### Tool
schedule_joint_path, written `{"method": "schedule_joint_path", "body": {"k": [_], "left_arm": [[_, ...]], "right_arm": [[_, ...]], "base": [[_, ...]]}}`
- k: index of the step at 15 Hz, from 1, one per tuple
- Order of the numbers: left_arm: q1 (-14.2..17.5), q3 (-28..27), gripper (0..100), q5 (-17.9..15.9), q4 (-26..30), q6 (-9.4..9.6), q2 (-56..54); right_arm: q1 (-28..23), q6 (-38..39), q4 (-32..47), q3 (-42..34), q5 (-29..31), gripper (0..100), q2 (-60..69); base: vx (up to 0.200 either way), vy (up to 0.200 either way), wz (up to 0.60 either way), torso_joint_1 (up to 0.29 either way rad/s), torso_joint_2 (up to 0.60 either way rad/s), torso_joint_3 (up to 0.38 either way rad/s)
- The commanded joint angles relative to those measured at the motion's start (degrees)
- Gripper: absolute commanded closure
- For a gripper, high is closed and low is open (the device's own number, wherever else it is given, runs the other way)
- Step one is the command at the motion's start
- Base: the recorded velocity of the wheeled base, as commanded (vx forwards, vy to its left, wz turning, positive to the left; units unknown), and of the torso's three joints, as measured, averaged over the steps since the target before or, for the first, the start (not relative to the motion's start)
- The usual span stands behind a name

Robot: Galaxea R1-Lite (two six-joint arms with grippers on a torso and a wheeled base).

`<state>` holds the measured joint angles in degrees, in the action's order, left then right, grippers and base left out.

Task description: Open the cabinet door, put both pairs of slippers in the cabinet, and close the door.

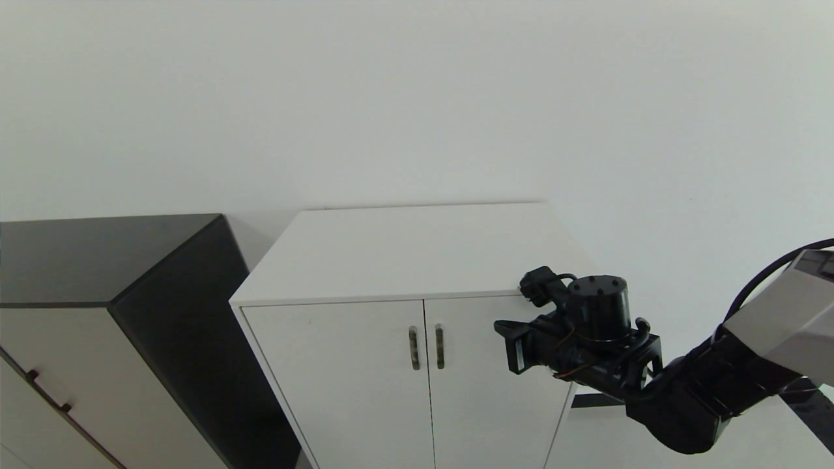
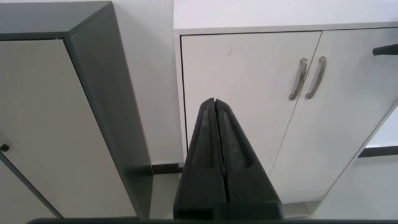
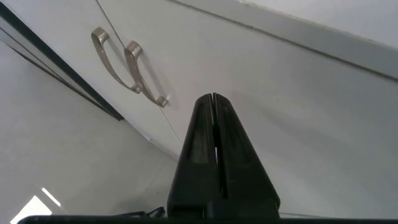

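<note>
1. White cabinet [image 1: 404, 251] stands against a plain white wall [image 1: 417, 98]. Its flat top is white and matte.
2. The left door [image 1: 345, 384] and right door [image 1: 482, 404] are both closed, with a thin seam running between them.
3. Two upright metal bar handles sit on either side of that seam near the top of the doors: the left handle [image 1: 414, 348] and the right handle [image 1: 440, 346], close together but not touching.
4. A dark cabinet [image 1: 98, 257] stands just beside the white cabinet on the robot's left. It has a black top and side and a pale front with small dark knobs [image 1: 65, 407].
5. In the left wrist view, a narrow gap between the two cabinets shows the wall and a dark baseboard [image 2: 165, 168] at the bottom.
6. The baseboard strip also shows to the right of the white cabinet in the head view, low on the wall.
7. Right end effector [image 3: 213, 98] is clenched, fingers pressed flat together and holding nothing. In the head view it is in front of the right door at about handle height, to the right of the handles and apart from them.
8. Left end effector [image 2: 215, 101] is clenched too and holds nothing. It points at the left door, short of it and lower than the handles.
</note>
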<state>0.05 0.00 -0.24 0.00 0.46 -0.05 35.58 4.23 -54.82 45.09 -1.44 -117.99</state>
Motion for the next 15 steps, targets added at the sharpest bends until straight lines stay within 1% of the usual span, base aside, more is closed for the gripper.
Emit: {"method": "schedule_joint_path", "body": {"k": [1, 11, 14, 15], "left_arm": [[0.04, 0.0, 100, 0.07, 0.0, -0.02, 0.05], [0.04, 0.0, 100, -0.02, 0.0, 0.06, 0.05], [0.04, 0.0, 100, -0.02, 0.0, 0.06, 0.05], [0.04, 0.0, 100, -0.02, 0.0, 0.06, 0.05]], "right_arm": [[-0.08, -0.01, 0.07, 0.7, 0.03, 100, 0.4], [-1.83, 0.08, 0.42, 4.74, 0.03, 100, -2.51], [-1.83, 0.08, 0.42, 4.48, -0.06, 100, -1.8], [-1.13, -0.01, 0.33, 2.63, 0.03, 100, 0.92]], "base": [[0.0, 0.0, 0.0, 0.0, 0.0, 0.0], [0.0, 0.0, 0.0, 0.0, 0.0, 0.0], [0.0, 0.0, 0.0, 0.0, 0.0, 0.0], [0.0, 0.0, 0.0, 0.0, 0.0, 0.0]]}}
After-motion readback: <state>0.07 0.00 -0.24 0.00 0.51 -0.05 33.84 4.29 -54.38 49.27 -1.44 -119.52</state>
